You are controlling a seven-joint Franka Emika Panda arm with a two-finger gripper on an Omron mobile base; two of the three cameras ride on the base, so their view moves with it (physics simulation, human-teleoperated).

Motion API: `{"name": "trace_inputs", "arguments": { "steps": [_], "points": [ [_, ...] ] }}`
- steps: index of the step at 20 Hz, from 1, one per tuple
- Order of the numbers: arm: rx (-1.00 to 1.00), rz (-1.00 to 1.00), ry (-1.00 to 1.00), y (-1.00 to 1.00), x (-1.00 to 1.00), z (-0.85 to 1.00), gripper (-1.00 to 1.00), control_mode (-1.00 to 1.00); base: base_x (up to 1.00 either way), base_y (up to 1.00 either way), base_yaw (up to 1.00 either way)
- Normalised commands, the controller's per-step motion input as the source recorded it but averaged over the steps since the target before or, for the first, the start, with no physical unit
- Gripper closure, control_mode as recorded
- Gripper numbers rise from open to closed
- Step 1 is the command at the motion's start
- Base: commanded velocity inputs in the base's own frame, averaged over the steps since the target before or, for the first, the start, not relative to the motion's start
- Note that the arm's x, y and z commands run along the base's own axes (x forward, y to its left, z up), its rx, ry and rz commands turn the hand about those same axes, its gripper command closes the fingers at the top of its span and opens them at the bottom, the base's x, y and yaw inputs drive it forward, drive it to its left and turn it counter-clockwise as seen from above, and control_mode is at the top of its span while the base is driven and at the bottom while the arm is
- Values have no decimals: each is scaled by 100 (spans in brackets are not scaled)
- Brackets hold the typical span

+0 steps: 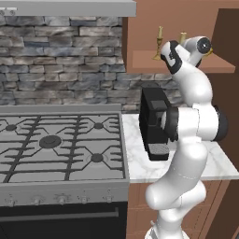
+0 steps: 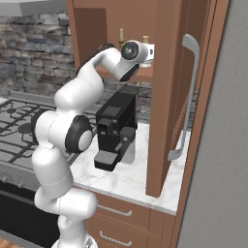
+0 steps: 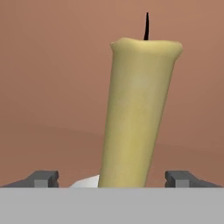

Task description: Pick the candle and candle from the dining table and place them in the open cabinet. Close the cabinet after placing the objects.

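Note:
The cabinet [image 2: 167, 97] stands open, and my hand reaches onto its shelf [image 1: 144, 60]. One yellow candle [image 1: 159, 33] on a slim brass candlestick stands at the shelf's left. The other candle [image 3: 138, 113], yellow with a black wick, leans slightly between my fingertips [image 3: 43, 178] with a gap on both sides. My gripper [image 3: 113, 178] is open around it. That candle's top [image 1: 183, 36] pokes up behind my wrist, and both candles [image 2: 121, 35] [image 2: 145, 38] show above my hand in the right base view. The dining table is out of view.
A black coffee machine [image 2: 114, 128] sits on the marble counter [image 2: 128, 181] under the cabinet. The open door's long silver handle [image 2: 186, 97] hangs at the right. A gas stove [image 1: 56, 142] lies to the left, with a stone wall [image 1: 60, 60] behind.

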Motion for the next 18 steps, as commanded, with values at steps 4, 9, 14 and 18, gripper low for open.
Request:
{"name": "trace_inputs", "arguments": {
  "steps": [4,9,14,18],
  "points": [
    [-3,0,0,0,-3,0,-100,-100,0,0,0],
    [0,-2,0,-2,-7,0,-100,-100,0,0,0],
    [0,-8,0,0,-12,0,-100,-100,0,0,0],
    [0,-14,0,0,-17,4,-100,-100,0,0,0]
  ]
}}
